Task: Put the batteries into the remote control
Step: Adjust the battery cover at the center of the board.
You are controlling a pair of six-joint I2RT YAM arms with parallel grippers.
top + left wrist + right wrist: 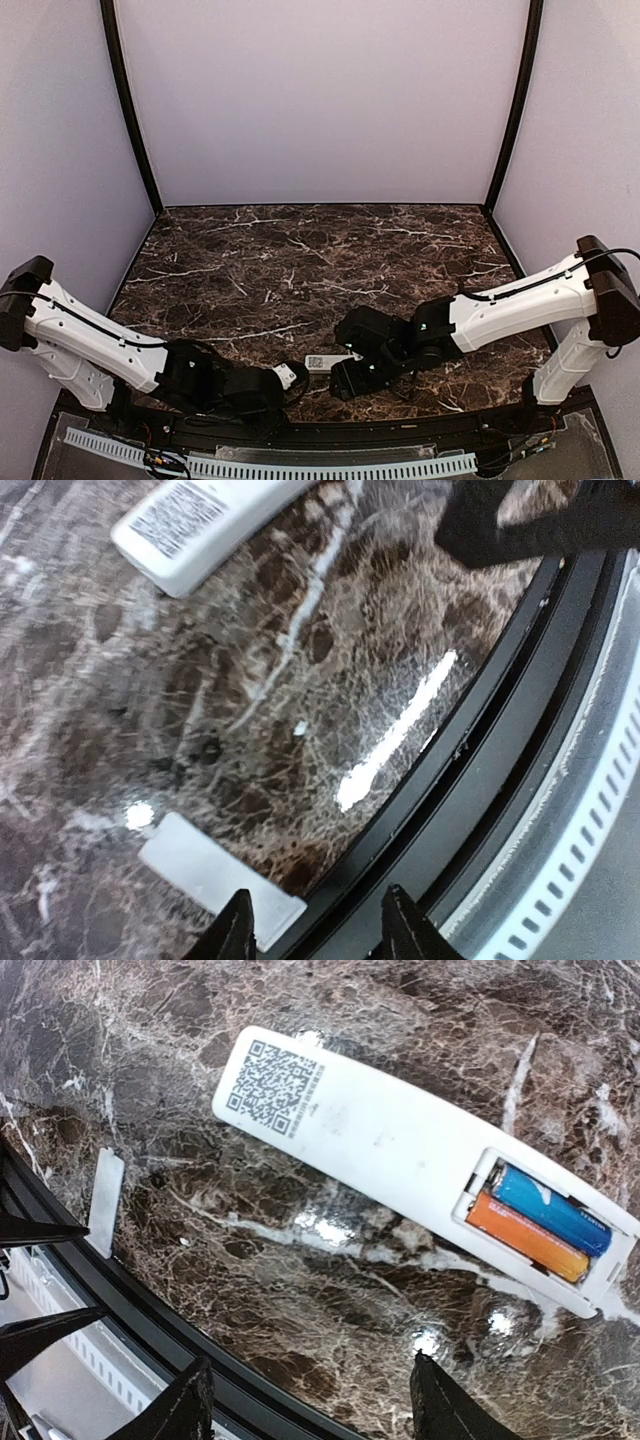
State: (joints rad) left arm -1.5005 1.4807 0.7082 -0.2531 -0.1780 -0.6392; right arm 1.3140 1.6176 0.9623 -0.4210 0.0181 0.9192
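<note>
Lying near remote control, grey cover

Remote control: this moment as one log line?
remote control: back up | blue battery, orange battery: seated in it | cover: off, by table edge | left hand: open | right hand: open

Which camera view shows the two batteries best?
The right wrist view. There the blue battery and the orange battery lie side by side in the open compartment of the remote. The left wrist view shows only the remote's sticker end. The top view shows only a small piece of the remote, no batteries.
</note>
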